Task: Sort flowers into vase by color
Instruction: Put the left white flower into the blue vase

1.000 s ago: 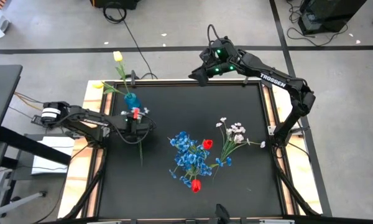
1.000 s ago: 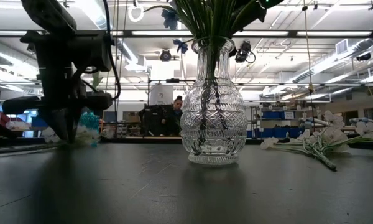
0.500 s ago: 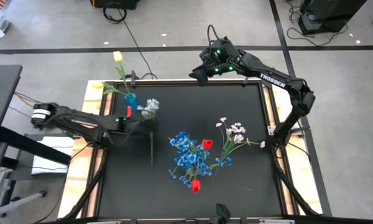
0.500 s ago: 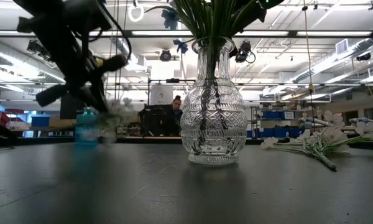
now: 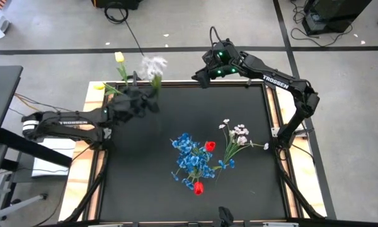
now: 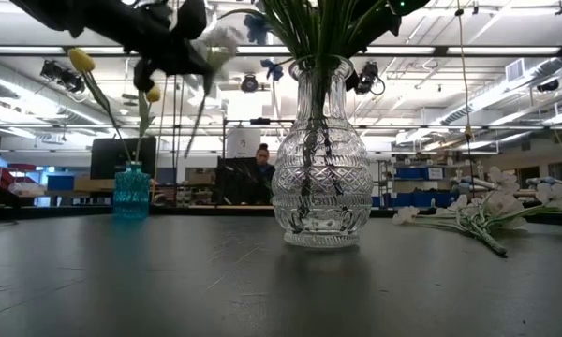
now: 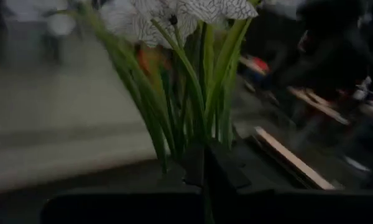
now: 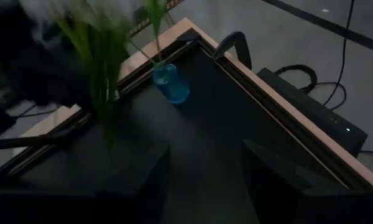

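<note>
My left gripper [image 5: 148, 93] is raised over the table's far left corner, shut on a sprig of white flowers [image 5: 152, 65]. A small blue vase [image 6: 131, 192] with a yellow tulip [image 5: 119, 57] stands just beneath it. In the middle, a clear glass vase [image 6: 318, 159] holds blue flowers and red tulips [image 5: 192, 157]. More white sprigs [image 5: 236, 140] lie flat on the table to its right. My right gripper [image 5: 201, 77] hovers open above the far edge, with nothing between its fingers [image 8: 143, 177]. My left gripper pinches the white sprig's bundled green stems [image 7: 196, 134] between its two fingers, below the blossoms. The fingers point about level, toward the table's far edge, and lie across the stems. The sprig is lifted clear and nearly upright, its stem end [image 6: 198, 126] hanging below.
The black table top [image 5: 151, 183] has a raised wooden rim [image 8: 280, 106]. A cable and a black box lie on the floor beyond the far edge. A person sits in the room behind the table [image 6: 262, 154].
My left gripper has risen from the table top and tipped from pointing down to about level, swinging toward the far edge. The white sprig has come up with it, from lying on the table to lifted clear with its blossoms upward.
</note>
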